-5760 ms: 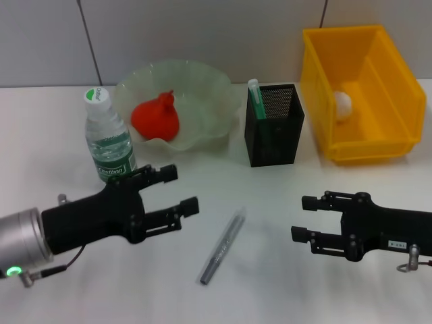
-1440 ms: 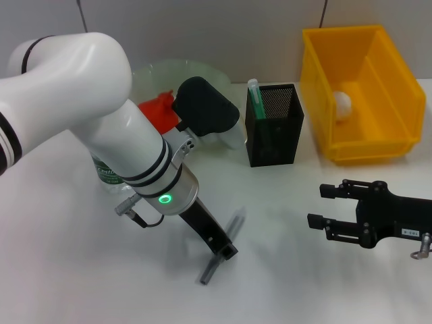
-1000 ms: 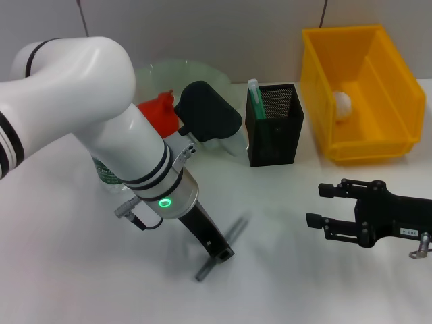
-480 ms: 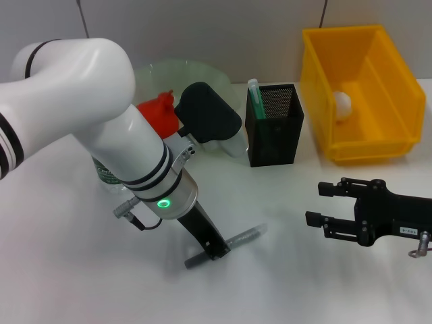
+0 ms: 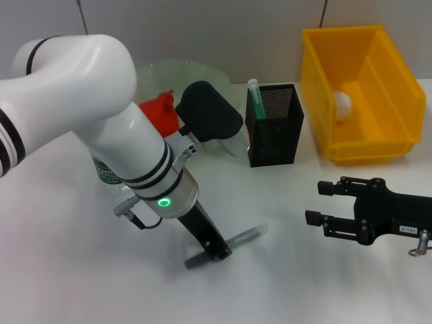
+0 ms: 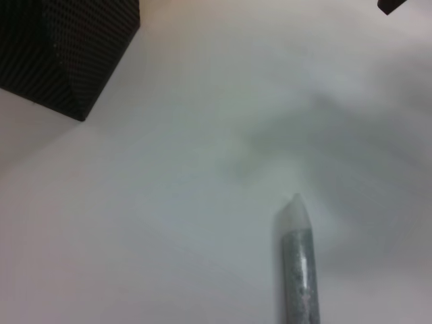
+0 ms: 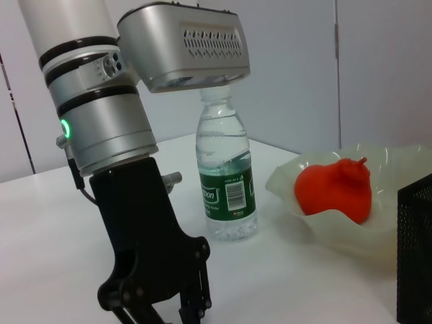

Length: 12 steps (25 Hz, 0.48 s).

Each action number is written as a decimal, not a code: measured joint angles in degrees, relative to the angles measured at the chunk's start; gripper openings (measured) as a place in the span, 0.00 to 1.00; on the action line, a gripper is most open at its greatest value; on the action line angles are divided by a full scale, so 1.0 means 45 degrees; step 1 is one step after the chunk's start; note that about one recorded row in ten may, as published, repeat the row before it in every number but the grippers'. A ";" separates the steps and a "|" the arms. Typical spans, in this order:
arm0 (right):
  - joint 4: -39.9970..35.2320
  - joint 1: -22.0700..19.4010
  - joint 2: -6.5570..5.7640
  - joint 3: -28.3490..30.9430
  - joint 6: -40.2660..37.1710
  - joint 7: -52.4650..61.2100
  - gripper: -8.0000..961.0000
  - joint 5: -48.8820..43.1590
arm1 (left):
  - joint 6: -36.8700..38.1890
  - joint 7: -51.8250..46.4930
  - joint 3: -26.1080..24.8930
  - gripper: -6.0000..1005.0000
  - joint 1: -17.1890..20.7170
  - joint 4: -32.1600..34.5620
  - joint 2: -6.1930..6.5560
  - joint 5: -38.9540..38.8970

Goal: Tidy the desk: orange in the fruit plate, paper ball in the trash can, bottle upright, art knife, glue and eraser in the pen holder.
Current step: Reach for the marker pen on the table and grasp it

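My left gripper (image 5: 216, 251) points straight down at the table, its fingers closed around the middle of the grey art knife (image 5: 246, 235), which lies almost level on the white table. The knife's pale tip shows in the left wrist view (image 6: 297, 266). The right wrist view shows the left gripper (image 7: 162, 312) from the side. My right gripper (image 5: 317, 204) is open and empty, hovering at the right. The orange (image 5: 155, 111) lies in the fruit plate (image 5: 154, 70). The bottle (image 7: 226, 196) stands upright. The green glue (image 5: 254, 91) stands in the black pen holder (image 5: 277, 128). The paper ball (image 5: 343, 102) lies in the yellow bin (image 5: 398, 145). No eraser shows.
The left arm's white body (image 5: 101, 115) hides much of the bottle and plate in the head view. The pen holder's corner (image 6: 67, 54) is close to the knife. White table lies between the two grippers.
The knife has swung from a diagonal to almost level as my left gripper came down on it and closed. In the last half second nothing has moved.
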 joint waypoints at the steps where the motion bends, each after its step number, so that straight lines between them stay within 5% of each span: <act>1: 0.0001 0.0005 -0.0001 0.0000 0.0000 0.0001 0.70 0.0000 | 0.0027 0.0005 0.0006 0.20 -0.0007 0.0007 0.0000 0.0000; 12: 0.0001 0.0030 0.0012 0.0000 0.0000 0.0016 0.70 -0.0001 | 0.0064 0.0036 0.0071 0.32 -0.0016 0.0060 0.0000 0.0268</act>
